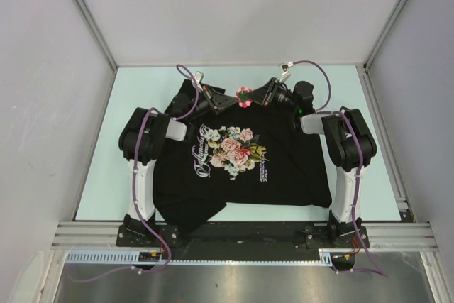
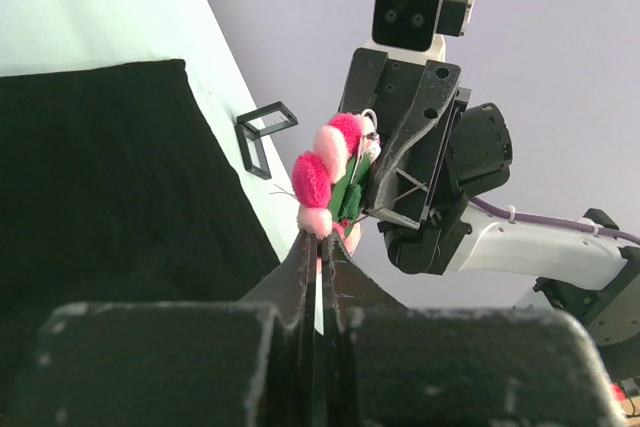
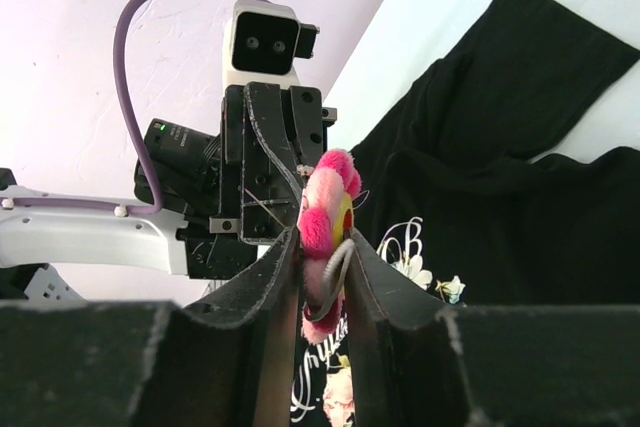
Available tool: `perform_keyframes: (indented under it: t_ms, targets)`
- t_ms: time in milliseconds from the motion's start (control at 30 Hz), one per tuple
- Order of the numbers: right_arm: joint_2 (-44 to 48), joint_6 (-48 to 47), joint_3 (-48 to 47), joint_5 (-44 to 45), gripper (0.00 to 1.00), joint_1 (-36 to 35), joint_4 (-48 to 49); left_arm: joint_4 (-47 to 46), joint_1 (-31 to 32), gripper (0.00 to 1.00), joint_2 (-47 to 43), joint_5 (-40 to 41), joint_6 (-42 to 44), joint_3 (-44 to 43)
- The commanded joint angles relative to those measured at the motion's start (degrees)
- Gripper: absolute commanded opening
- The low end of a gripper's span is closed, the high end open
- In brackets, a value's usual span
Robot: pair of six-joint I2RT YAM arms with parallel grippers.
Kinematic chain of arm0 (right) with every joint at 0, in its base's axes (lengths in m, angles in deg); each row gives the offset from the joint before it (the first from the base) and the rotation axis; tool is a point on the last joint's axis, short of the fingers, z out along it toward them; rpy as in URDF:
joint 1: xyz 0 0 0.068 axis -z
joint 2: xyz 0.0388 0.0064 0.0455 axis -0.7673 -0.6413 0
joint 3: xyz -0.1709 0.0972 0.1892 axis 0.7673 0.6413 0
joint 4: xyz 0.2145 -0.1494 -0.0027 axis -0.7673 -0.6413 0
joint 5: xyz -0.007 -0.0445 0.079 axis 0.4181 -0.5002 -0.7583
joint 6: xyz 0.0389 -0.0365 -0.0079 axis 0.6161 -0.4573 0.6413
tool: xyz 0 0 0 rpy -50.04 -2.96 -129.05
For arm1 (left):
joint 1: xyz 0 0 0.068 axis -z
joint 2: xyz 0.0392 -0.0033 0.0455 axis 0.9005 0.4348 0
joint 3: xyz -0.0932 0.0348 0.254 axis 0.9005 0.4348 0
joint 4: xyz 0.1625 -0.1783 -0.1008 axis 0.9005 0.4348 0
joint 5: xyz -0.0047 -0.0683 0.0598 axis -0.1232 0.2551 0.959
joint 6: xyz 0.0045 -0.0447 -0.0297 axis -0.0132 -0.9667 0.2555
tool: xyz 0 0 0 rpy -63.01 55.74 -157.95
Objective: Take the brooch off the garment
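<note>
One pink flower brooch point(image 1: 244, 95) sits at upper centre. One black printed garment point(image 1: 284, 175) lies mid-frame. There are two robot arms, the left arm point(image 1: 142, 168) and right arm point(image 1: 347, 168). One pale counter point(image 1: 142, 90) lies beneath.

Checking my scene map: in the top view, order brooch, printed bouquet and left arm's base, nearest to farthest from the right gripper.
1. brooch, at the right gripper.
2. printed bouquet, toward the near edge.
3. left arm's base, near-left corner.
</note>
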Motion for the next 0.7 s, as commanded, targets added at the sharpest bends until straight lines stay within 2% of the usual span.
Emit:
perform_keyframes:
  t_ms: [0, 233, 433, 667]
  targets:
    - [0.18, -1.39, -1.89, -0.10, 0.27, -0.67, 1.33, -18.58, -0.25, 0.00, 0.32, 1.87, -1.14, -0.01]
    - [0.01, -1.57, -2.24, -0.01, 0.30, -0.67, 0.98, -19.28, 0.10, 0.00, 0.58, 1.52, -1.75, -0.53]
    - [-0.26, -1.74, -2.59, -0.10, 0.25, -0.76, 0.45, -19.46, 0.37, 0.00, 0.58, 1.25, -1.84, -0.80]
    - [-0.61, -1.74, -2.86, -0.01, 0.31, -0.76, -0.07, -19.54, 0.63, 0.00, 0.67, 0.99, -1.75, -1.24]
